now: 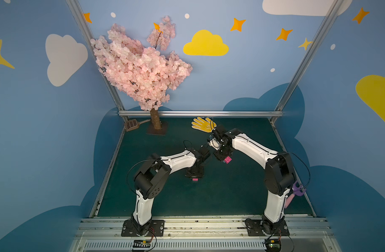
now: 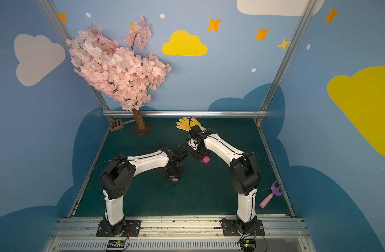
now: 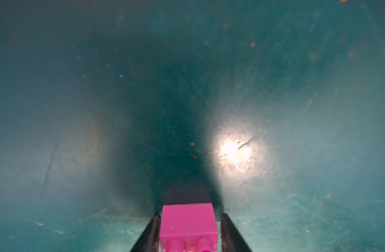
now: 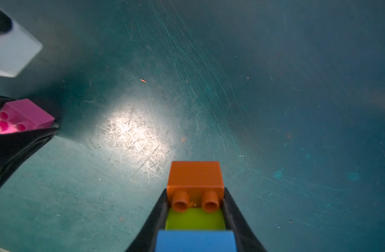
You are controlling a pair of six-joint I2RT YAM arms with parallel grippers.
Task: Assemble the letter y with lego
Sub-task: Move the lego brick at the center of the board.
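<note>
1. Stack (image 4: pixel 194 176) clenched in right tool (image 4: pixel 195 192), on glove's (image 1: pixel 202 124) near side.
2. Left tool (image 3: pixel 190 216) brackets pink brick (image 3: pixel 188 222), farther from glove; grip unclear.
3. Regrip firmly, square studs to stack, press straight.

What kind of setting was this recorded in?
Probably a staged robot test cell: blue walls painted with clouds and stars, an artificial blossom tree, left arm and right arm bolted to a rail by a green mat.

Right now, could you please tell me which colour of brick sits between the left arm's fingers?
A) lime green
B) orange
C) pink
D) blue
C: the left wrist view shows the pink brick between the left fingers; the orange brick, green brick and blue brick sit in the right fingers.
</note>
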